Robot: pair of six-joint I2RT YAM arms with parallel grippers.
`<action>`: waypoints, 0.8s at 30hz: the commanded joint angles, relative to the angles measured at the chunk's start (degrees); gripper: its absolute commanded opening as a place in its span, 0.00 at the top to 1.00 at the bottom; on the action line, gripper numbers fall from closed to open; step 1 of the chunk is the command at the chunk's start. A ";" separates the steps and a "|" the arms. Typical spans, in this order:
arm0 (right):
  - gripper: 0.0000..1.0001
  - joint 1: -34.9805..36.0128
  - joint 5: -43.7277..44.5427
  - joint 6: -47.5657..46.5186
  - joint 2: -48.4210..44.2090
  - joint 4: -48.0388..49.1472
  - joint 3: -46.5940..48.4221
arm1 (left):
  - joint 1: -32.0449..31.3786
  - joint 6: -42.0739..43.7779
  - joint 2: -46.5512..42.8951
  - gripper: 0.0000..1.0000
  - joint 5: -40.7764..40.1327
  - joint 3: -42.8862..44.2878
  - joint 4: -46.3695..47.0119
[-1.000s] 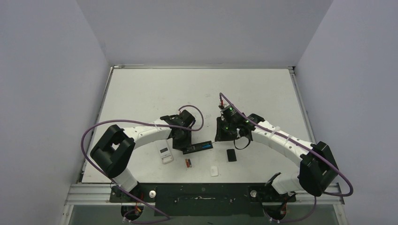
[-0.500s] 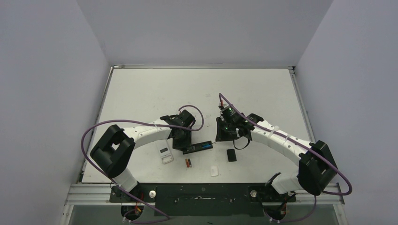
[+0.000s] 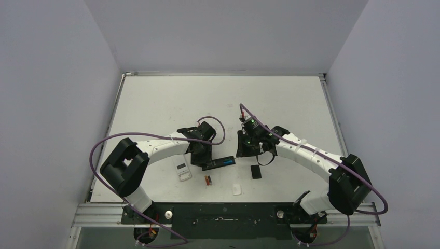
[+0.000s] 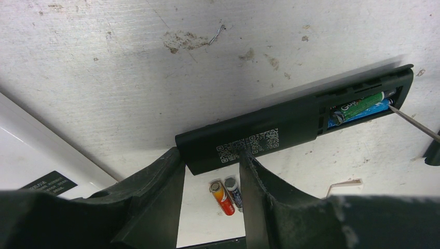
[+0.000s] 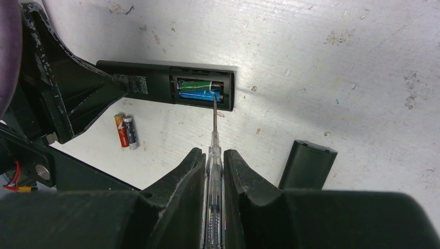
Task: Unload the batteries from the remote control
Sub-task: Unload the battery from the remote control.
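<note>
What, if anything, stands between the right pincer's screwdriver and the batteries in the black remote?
Nothing visible. The remote is open, its cover apart on the table, and the screwdriver in the right pincer reaches the batteries.

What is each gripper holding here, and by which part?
Left gripper clamps the black remote at its closed end, away from the battery bay. Right gripper pinches a screwdriver by its clear handle.

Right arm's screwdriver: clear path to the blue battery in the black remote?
Likely yes: compartment is open, screwdriver tip sits at the blue battery, nothing between; left gripper clamps the remote.
</note>
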 commanded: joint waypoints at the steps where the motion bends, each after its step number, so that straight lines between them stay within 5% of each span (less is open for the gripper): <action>1: 0.95 0.64 -0.22 0.41 0.26 1.75 1.70 | -1.85 -0.02 6.07 0.62 -4.14 -2.66 4.77; 12: 0.95 1.89 5.62 -0.63 2.64 -1.14 2.70 | -1.85 -0.07 6.02 0.62 -4.01 -2.43 4.68; 24: 0.95 1.11 1.08 2.01 2.44 9.18 -5.12 | -1.89 0.06 6.34 0.62 -3.93 -2.56 5.03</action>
